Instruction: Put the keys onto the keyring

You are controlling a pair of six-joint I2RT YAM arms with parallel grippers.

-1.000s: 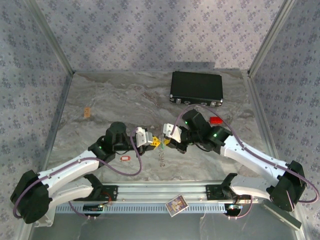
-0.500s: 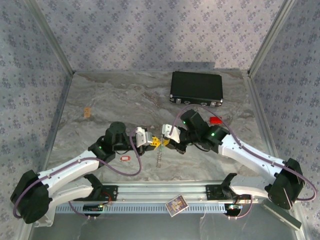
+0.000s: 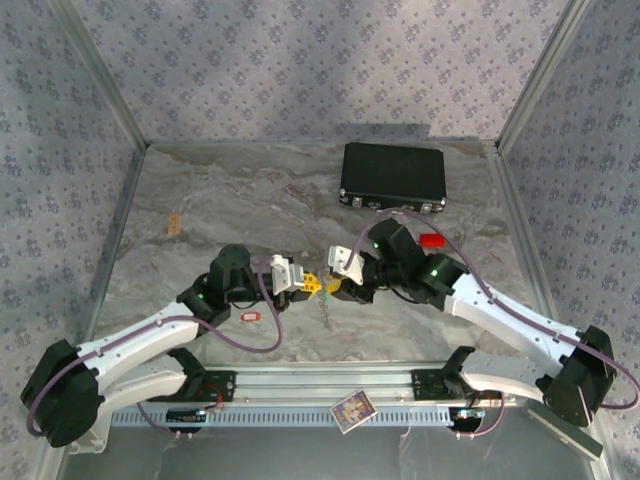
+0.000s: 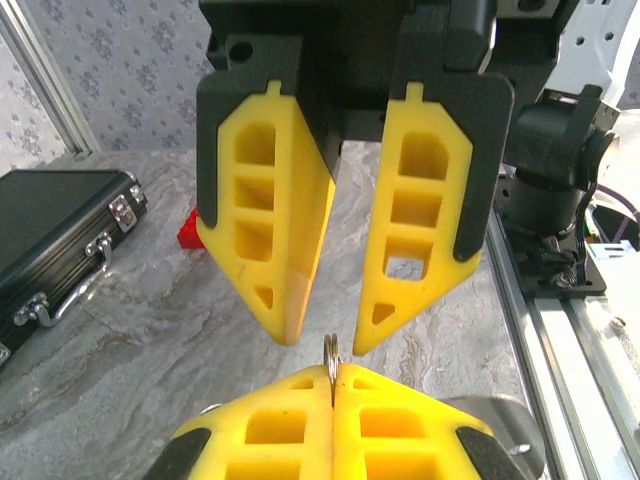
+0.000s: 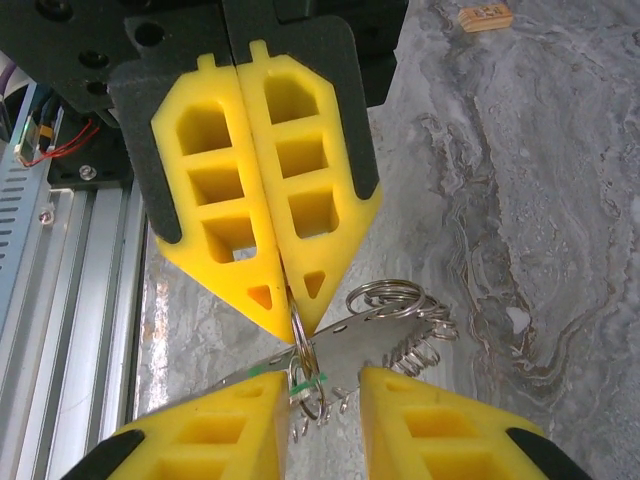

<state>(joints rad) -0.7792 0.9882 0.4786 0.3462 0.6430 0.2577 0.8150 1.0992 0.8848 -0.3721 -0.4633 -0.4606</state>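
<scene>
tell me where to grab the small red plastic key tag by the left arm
Take the small red plastic key tag across its narrower width, coming straight down: it looks to lie flat on the marbled table, long axis left to right.

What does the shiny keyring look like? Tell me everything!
The keyring is a bunch of thin, shiny silver metal loops hooked together, with some small coiled bits. The left hand pinches one loop tight between its yellow fingers, holding it over the marbled table. A flat silver strip with rings hangs below the hands.
</scene>
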